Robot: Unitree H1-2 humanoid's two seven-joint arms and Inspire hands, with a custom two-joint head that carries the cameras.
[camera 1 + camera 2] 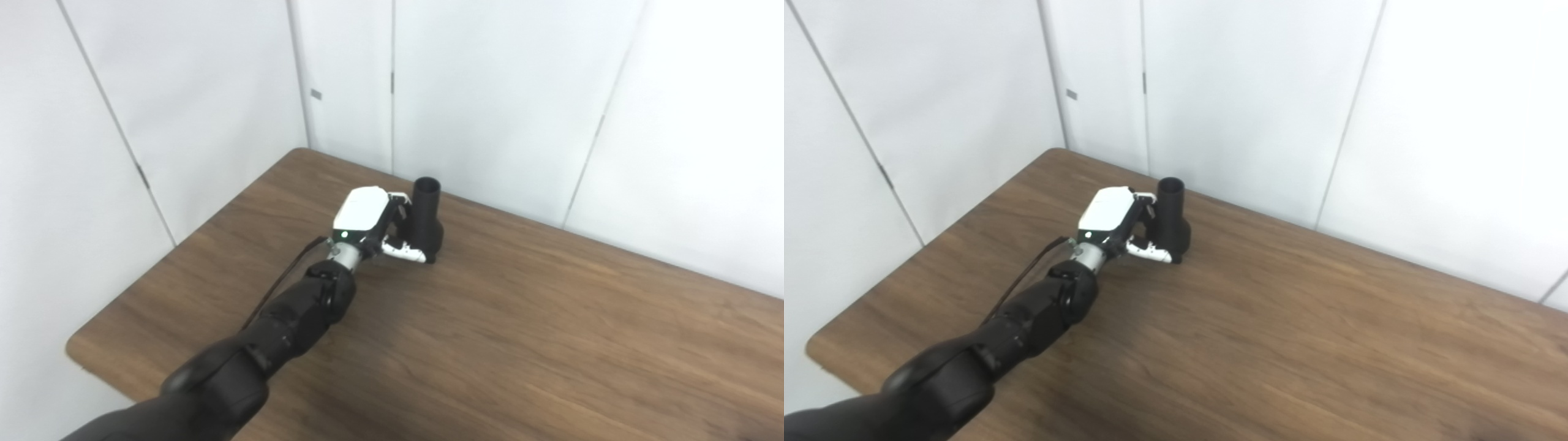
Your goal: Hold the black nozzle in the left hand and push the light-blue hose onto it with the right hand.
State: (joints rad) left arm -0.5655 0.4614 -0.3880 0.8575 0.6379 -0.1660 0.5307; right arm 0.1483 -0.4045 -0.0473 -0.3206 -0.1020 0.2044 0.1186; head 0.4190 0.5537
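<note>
The black nozzle (pixel 427 220) stands upright on the wooden table (pixel 520 331) near the back wall, narrow open end up. My left hand (pixel 383 223) is beside it on its left. The fingers (pixel 401 199) pass behind the neck and are mostly hidden. The thumb (pixel 407 253) lies across the front of the wide base and touches it, so the hand closes around the nozzle, which rests on the table. Neither view shows the light-blue hose or my right hand.
White wall panels (pixel 490 92) stand right behind the table's far edge, close to the nozzle. The table's left corner (pixel 76 349) is rounded. A black cable (pixel 282 278) runs along my left forearm.
</note>
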